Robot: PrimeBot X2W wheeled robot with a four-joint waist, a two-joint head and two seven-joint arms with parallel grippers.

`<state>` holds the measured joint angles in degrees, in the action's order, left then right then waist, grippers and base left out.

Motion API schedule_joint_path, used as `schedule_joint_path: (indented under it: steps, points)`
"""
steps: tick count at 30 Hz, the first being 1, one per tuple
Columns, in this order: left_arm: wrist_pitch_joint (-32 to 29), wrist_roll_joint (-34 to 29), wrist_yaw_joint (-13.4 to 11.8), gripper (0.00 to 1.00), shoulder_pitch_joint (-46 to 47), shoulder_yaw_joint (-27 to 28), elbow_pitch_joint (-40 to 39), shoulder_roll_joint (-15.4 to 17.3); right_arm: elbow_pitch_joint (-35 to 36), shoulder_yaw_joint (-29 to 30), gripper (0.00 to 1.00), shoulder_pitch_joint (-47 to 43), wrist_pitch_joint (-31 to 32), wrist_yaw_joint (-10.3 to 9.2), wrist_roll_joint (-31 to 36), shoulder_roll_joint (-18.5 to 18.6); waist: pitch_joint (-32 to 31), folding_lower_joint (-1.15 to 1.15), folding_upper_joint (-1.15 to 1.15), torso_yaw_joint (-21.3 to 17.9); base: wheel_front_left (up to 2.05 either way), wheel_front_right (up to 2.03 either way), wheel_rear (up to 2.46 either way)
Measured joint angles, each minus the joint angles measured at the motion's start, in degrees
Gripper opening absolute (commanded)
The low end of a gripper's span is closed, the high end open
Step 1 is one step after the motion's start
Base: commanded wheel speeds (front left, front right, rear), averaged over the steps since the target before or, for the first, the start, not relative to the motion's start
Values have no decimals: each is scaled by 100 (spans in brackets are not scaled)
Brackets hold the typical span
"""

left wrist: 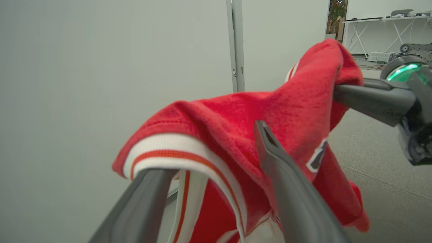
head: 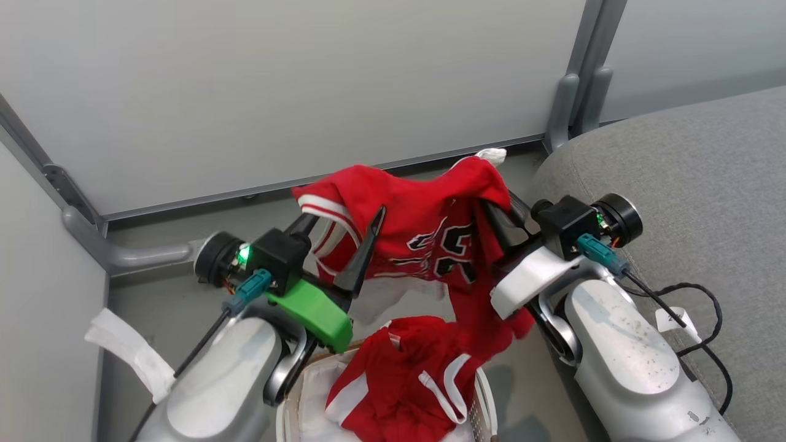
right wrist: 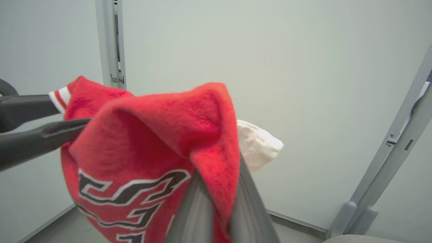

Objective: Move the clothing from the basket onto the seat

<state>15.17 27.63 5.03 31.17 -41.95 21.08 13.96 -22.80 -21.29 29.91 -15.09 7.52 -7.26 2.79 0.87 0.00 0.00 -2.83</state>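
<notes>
The right hand [right wrist: 217, 192] pinches the red jersey [head: 424, 233] between near-closed fingers. The left hand [head: 341, 218] is spread wide, the jersey's striped hem draped over one finger. The jersey hangs above the basket [head: 485, 399], where a second red garment [head: 399, 380] lies.

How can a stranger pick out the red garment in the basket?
Left of the large grey fabric seat stands a small off-white plastic basket. The crumpled red white-striped garment lies inside; unlike the lifted red jersey, it shows no lettering.
</notes>
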Motion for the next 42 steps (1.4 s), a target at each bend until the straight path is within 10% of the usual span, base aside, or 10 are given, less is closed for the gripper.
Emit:
schedule_joint_path:
  steps: [26,42]
  points:
    - [0,-803,205,100,-1624,1033,105,-754,368,1529,0,-335,1,-1,637,13,46,0,0,-67,0,0,0]
    - [0,-1058,229,100,-1699,815,-92,-890,433,1848,0,-254,1,0,732,278,244,0,0,-921,0,0,0]
